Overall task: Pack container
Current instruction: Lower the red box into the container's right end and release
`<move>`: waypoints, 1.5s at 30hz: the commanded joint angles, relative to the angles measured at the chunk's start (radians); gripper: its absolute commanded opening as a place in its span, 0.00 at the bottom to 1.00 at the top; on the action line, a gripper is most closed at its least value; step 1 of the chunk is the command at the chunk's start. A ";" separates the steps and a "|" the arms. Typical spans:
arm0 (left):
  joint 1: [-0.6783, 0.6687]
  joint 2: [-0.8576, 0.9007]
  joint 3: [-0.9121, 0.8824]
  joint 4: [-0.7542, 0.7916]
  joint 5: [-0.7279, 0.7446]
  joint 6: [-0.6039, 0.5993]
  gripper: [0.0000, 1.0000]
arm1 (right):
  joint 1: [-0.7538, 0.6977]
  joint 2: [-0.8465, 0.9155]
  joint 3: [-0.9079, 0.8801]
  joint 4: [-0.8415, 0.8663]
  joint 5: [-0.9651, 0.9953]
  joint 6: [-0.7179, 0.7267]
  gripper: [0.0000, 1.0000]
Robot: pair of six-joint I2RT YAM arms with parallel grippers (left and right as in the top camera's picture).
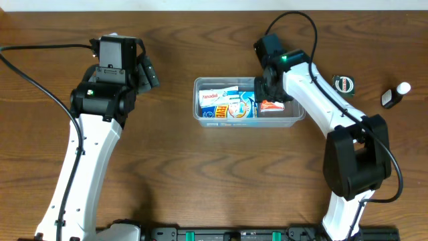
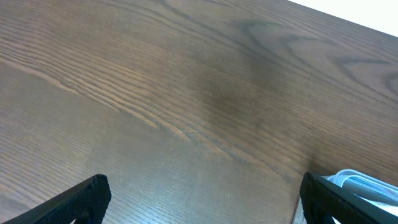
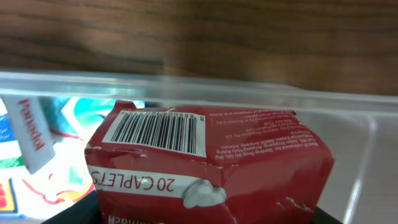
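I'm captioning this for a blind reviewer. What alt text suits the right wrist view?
A dented red box with a barcode and upside-down "20 CAPLETS" print fills the frame, inside a clear plastic container. White-and-blue packs lie at the frame's left; a wooden table shows behind.

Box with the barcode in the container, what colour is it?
The box is red with white lettering and barcode panel; right wrist view shows it best.

Container [image 1: 241,122]: L + mid packed w/ Panadol boxes [image 1: 226,104]. R end taken by red caplet box [image 3: 205,168], nearer the front wall, w/ right gripper [image 1: 271,94] over it. Bare tabletop [image 1: 200,174] in front, behind & L of tub. Left gripper [image 2: 202,202] well apart to L, jaws wide over bare wood. R side: square box [image 1: 344,84] & small bottle [image 1: 396,95] beside right arm.
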 commanded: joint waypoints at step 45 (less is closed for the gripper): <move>0.004 0.006 0.011 0.000 -0.016 0.010 0.98 | -0.034 -0.011 -0.084 0.035 0.010 0.016 0.01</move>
